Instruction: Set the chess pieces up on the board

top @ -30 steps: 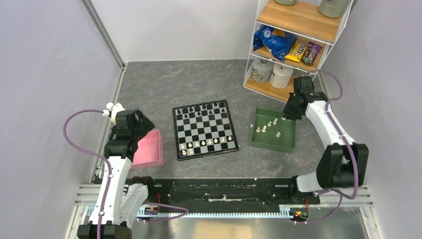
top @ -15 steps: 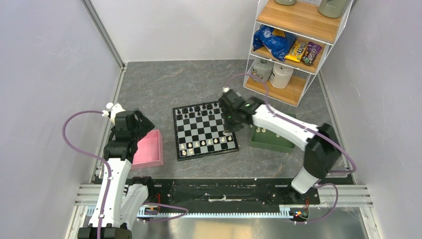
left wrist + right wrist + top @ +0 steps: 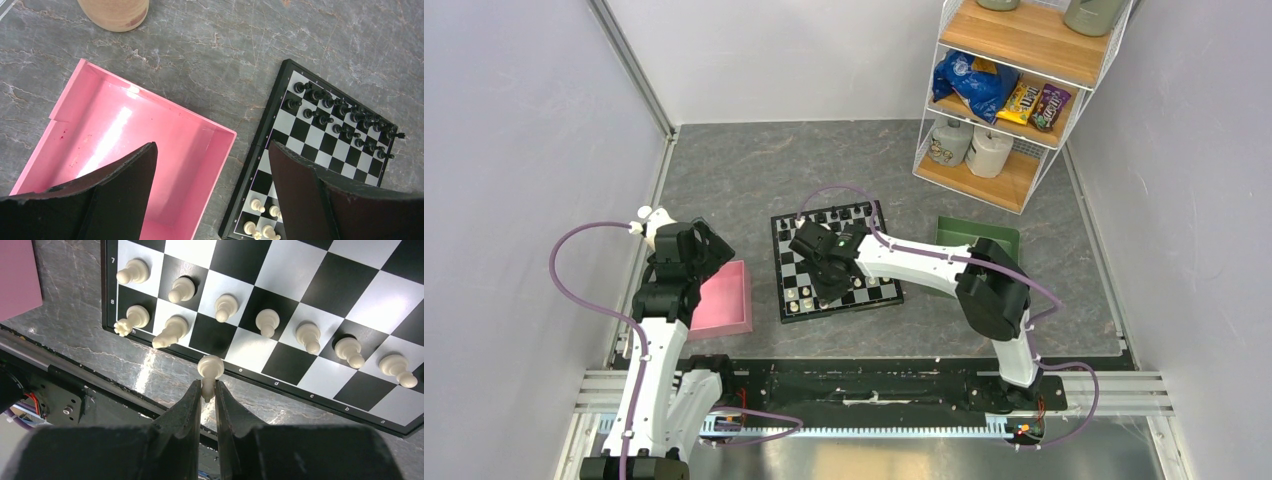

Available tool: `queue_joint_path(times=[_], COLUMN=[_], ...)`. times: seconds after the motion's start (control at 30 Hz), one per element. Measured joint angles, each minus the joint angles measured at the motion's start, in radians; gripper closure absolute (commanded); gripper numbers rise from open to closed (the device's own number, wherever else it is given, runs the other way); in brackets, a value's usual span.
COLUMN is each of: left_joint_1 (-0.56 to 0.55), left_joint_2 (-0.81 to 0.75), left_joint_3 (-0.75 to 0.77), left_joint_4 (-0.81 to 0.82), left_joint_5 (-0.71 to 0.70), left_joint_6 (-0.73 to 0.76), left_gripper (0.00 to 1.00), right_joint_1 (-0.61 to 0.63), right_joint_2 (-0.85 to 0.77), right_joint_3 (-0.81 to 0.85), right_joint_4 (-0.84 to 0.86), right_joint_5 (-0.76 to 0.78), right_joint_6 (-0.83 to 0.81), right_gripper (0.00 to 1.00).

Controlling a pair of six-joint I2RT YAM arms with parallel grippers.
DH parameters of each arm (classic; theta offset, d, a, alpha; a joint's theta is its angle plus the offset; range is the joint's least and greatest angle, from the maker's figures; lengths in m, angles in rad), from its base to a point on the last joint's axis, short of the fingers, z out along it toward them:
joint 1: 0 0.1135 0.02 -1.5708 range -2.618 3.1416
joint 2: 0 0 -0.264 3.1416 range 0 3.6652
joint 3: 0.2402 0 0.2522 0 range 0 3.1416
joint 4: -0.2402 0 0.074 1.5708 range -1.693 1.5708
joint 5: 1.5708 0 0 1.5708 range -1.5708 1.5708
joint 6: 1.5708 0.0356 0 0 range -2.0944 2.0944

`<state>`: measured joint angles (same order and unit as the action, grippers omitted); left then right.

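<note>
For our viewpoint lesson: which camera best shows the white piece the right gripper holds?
Right wrist: white piece pinched in the right gripper, close up. Top external: small and partly hidden. Left wrist: not in view.

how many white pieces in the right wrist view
10. Seven pawns in one row on the board; two pieces behind them near the corner; a tenth piece in the right gripper over the board's edge. More may be out of frame.

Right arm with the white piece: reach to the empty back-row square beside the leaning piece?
Likely yes. The right gripper holds the white piece at the board's near border, and the empty square lies just ahead with nothing between them.
</note>
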<state>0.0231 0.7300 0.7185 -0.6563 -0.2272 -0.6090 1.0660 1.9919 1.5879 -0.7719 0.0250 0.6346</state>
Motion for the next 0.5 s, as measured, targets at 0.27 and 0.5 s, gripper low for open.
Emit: queue_joint_path(times=[0.27,0.5], left_joint_1=[0.0,0.0], left_joint_2=[0.0,0.0], left_joint_3=[0.0,0.0], left_joint_4=[0.0,0.0], left_joint_5=[0.0,0.0], left_joint_6=[0.0,0.0], left_gripper=[0.11,0.11], right_joint_1=[-0.002,-0.002], right_joint_2=[0.039,0.069], right_joint_3=[0.021,0.047], right_joint_4=[0.0,0.003], right_joint_5=[0.008,0.01], right_joint_6=[-0.005,-0.007], right_gripper=[0.79,0.78])
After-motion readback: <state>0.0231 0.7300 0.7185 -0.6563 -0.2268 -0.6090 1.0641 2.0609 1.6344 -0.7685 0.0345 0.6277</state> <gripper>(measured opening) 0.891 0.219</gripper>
